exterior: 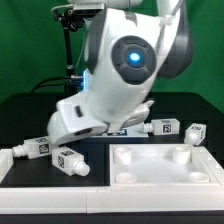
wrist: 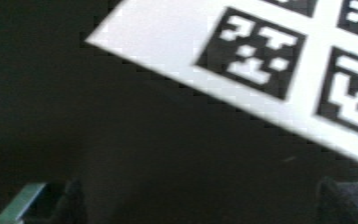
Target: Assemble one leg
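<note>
A white leg (exterior: pixel 68 160), stubby with a tagged block end, lies sideways at seven o'clock. The second leg (exterior: pixel 28 148) lies at eight. The third leg (exterior: pixel 165 127) and fourth leg (exterior: pixel 196 131) lie near three.

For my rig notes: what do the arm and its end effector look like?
The arm is glossy white with rounded shells; one joint carries a round black cap with a blue glowing light, beside a grey segment. Of the end effector the white housing and two dark fingertips show.
</note>
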